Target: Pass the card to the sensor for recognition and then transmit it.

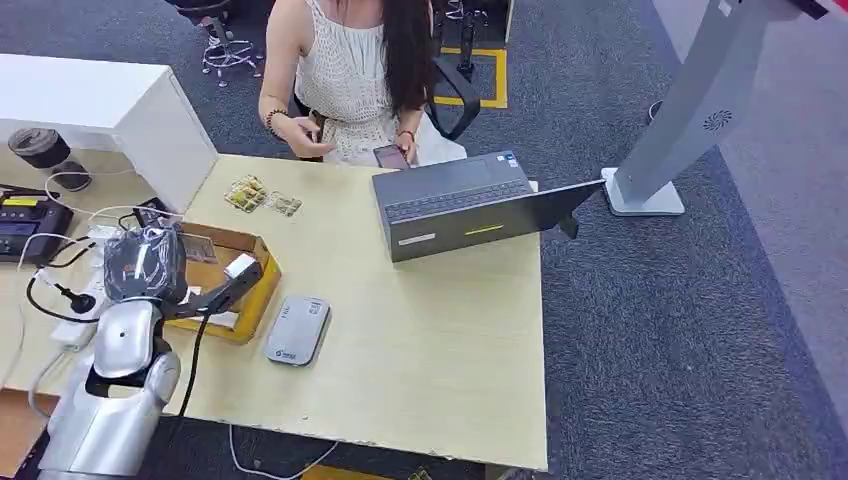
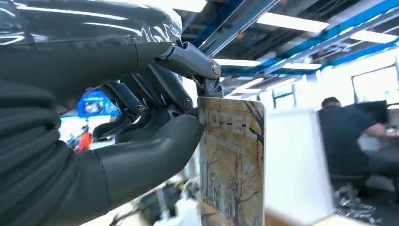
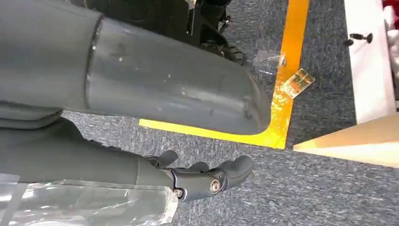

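Observation:
My left hand (image 1: 160, 270), wrapped in clear plastic, hovers over the table's left side and pinches a card (image 1: 241, 266) between thumb and fingers. In the left wrist view the card (image 2: 230, 165) stands on edge, printed with bare trees on a tan ground, with the fingers (image 2: 188, 61) pressing on its top corner. The grey flat sensor (image 1: 297, 330) lies on the table just right of and below the held card, apart from it. My right hand (image 3: 117, 165) hangs beside the table over the carpet with its fingers apart and nothing in it.
An open cardboard box (image 1: 262, 290) sits under my left hand. Spare cards (image 1: 262, 197) lie further back. A laptop (image 1: 455, 205) stands at the far edge in front of a seated person (image 1: 350, 80). Cables and devices (image 1: 35, 225) crowd the left side. A white kiosk stand (image 1: 690, 100) rises at right.

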